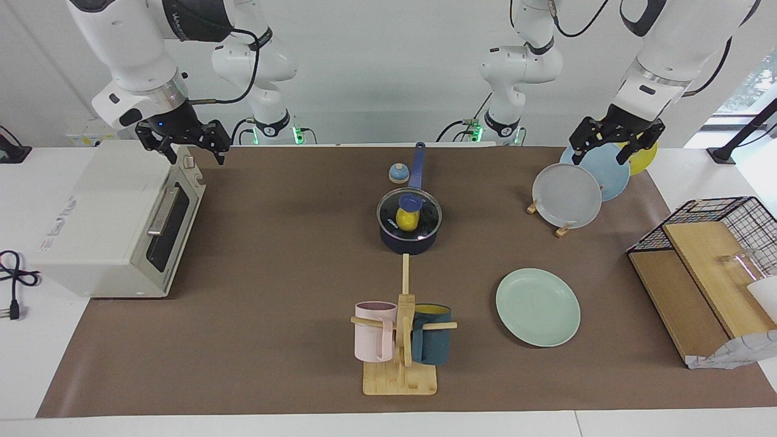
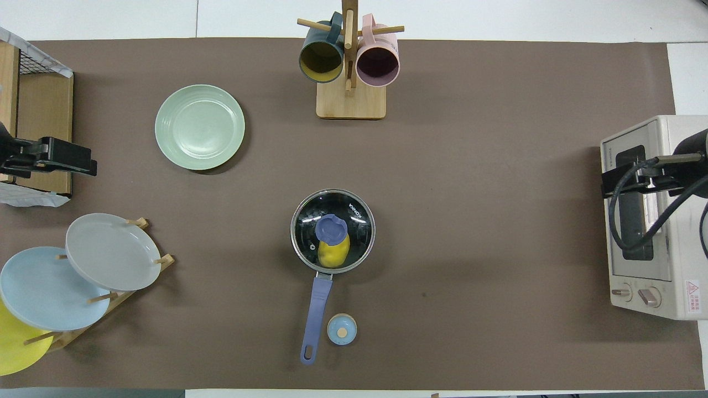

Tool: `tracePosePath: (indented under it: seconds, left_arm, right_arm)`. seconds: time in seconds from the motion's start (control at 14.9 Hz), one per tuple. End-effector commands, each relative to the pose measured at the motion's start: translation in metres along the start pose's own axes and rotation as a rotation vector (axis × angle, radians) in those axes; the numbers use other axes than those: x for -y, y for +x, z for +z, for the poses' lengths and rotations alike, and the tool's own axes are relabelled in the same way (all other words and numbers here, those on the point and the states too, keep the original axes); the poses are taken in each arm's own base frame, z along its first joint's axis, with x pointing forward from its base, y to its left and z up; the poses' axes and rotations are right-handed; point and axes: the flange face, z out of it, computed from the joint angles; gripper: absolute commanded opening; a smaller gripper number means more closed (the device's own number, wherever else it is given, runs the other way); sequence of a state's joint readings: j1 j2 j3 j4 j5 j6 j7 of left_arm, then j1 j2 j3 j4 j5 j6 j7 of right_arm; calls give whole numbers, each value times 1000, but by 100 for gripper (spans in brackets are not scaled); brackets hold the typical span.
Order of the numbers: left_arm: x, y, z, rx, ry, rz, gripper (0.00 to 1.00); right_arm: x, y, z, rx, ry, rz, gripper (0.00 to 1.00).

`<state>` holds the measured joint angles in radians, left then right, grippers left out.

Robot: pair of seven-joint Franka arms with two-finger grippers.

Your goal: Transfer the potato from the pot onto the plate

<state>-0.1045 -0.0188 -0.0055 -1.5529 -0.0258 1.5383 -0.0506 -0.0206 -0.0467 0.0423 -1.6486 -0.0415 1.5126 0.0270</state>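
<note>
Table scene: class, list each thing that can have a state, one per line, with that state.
pot: glass lid on, closed
potato: inside the pot, under the lid
plate: flat, bare
toaster oven: door shut
left claw: open, near the plate rack
right claw: open, over the toaster oven

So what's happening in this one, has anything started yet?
Nothing is being handled. The potato sits inside the pot at mid-table, under a glass lid with a blue knob. The mint-green plate lies bare, farther from the robots, toward the left arm's end. The left gripper hangs open near the plate rack; the right gripper hangs open over the toaster oven.
</note>
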Motion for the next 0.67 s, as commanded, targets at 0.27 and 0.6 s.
tracePosePath:
  seconds: [0.27,0.6]
  left_arm:
    - [-1,-5,-1,-11,-7,-13,100]
    - [-1,-5,-2,-9,-6,-13,100]
  right_arm:
    - [-1,-1,-1,-17,9,-16,100]
    - [-1,-2,0,-11,11,-21,100]
